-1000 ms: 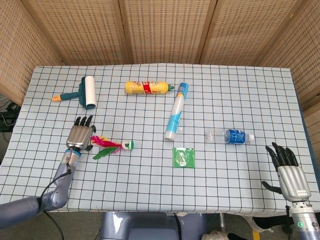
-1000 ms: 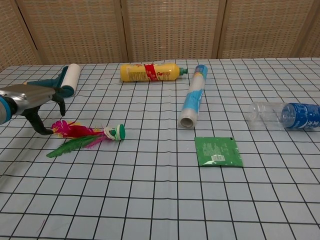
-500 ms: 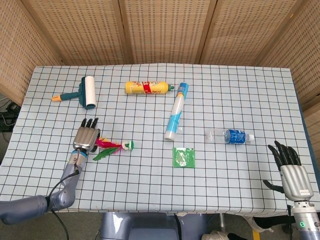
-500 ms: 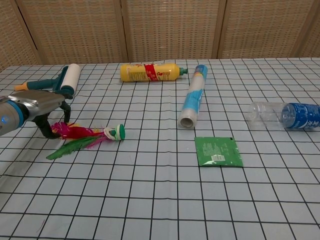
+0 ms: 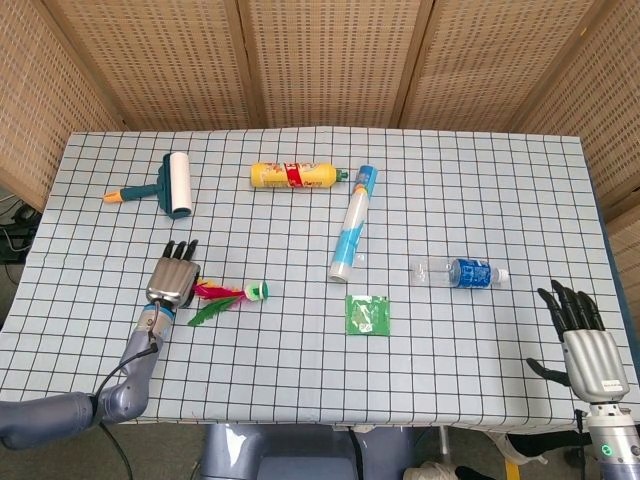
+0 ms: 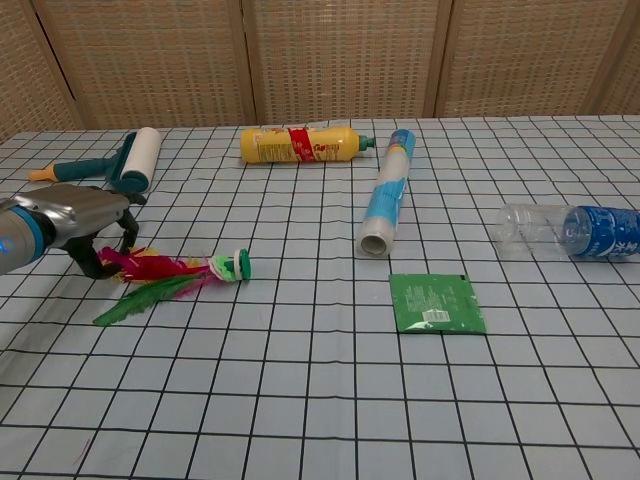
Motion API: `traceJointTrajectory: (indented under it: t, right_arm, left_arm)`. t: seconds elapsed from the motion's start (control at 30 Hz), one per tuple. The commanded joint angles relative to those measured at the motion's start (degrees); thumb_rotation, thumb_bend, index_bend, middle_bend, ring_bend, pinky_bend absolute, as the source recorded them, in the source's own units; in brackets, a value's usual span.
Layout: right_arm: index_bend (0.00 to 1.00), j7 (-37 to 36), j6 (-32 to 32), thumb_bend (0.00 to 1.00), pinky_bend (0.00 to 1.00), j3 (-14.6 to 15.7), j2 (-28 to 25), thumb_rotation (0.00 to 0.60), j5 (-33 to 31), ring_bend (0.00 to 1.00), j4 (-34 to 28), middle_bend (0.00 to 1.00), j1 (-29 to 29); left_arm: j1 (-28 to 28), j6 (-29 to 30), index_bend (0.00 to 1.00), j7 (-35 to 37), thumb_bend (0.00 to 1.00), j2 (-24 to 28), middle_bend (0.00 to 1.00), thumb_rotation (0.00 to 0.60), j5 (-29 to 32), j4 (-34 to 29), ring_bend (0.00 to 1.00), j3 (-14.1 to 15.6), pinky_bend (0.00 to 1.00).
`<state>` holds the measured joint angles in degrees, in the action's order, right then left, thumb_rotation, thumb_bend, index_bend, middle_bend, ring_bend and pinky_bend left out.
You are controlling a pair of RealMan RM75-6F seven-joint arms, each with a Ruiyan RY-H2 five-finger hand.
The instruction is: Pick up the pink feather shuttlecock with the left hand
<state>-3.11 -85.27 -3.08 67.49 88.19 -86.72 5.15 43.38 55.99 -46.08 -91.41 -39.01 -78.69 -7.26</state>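
The pink feather shuttlecock [image 5: 222, 294] [image 6: 165, 270] lies on the checked cloth at the left. Its green and white base [image 6: 232, 266] points right and one green feather trails toward the front. My left hand [image 5: 172, 279] [image 6: 72, 222] is low over the feather end. Its dark fingers [image 6: 97, 262] arch down to the cloth and touch the pink feather tips, without closing round them. My right hand [image 5: 584, 338] hangs off the table's front right corner, fingers spread and holding nothing.
A lint roller [image 5: 172, 184] lies behind the left hand. A yellow bottle [image 5: 294, 175], a blue and white tube [image 5: 352, 223], a green packet [image 5: 367, 314] and a clear water bottle [image 5: 462, 272] lie toward the middle and right.
My left hand has come closer and lower over the feather end; its fingers now touch the pink tips. The green feather has shifted slightly. The right hand has barely moved.
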Motion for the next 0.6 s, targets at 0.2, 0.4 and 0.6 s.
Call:
traceJointTrajectory:
  t: [0.2,0.4,0.6]
  right_arm:
    - [0.04,-0.61,-0.33,0.11,0.07,-0.02,-0.18,0.600,0.18,0.00,0.05,0.00,-0.11]
    - [0.04,-0.79,-0.44,0.11,0.07,-0.02,-0.30,0.600,0.27,0.00,-0.07,0.00,-0.14]
    - [0.04,-1.27,-0.82,0.11,0.07,-0.05,-0.47,0.600,0.50,0.00,-0.15,0.00,-0.22]
  left_arm:
    - [0.34,1.26,0.65,0.11,0.44,1.39,0.00,0.600,-0.15,-2.14,0.00,0.15,0.00]
    - [0.82,3.38,0.66,-0.12,0.45,4.11,0.00,0.600,-1.77,-5.63,0.00,-0.44,0.00]
    - [2.31,7.85,0.67,-2.89,0.45,9.86,0.00,0.600,-4.49,-14.04,0.00,-2.45,0.00]
